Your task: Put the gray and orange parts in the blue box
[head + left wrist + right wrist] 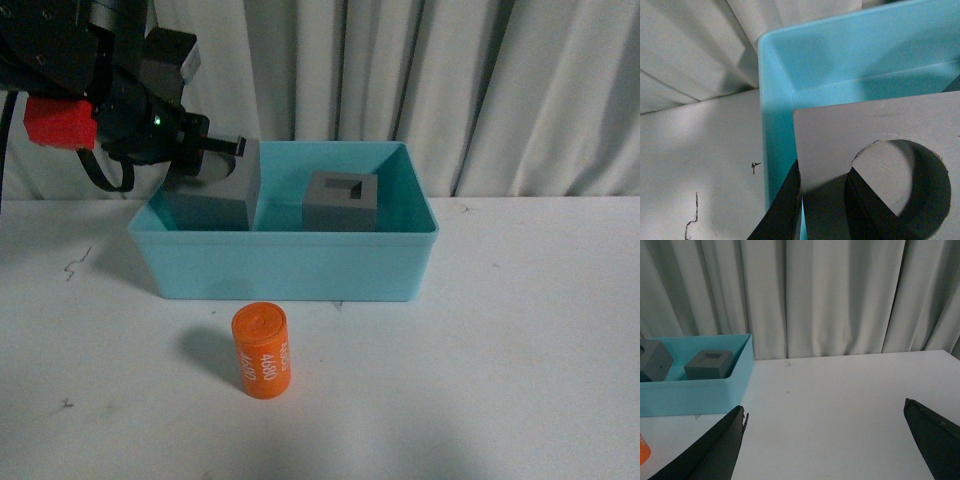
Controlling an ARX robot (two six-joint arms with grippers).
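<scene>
The blue box (pixel 285 265) stands mid-table. My left gripper (pixel 205 160) is shut on the gray cube with the round hole (pixel 215 195), holding it inside the box's left end. In the left wrist view one finger (pixel 865 205) reaches into the hole and the other finger (pixel 782 207) presses the wall of that cube (pixel 840 135), next to the blue box (pixel 775 100) corner. The gray cube with the rectangular hole (pixel 341 201) rests inside the box. The orange cylinder (pixel 261 351) with white numerals stands on the table in front of the box. My right gripper (pixel 825 440) is open over bare table.
A pale curtain (pixel 400 70) hangs behind the white table (pixel 520 340). In the right wrist view the blue box (pixel 690 390), both gray cubes (pixel 710 364) and a sliver of the orange cylinder (pixel 643 450) show to one side.
</scene>
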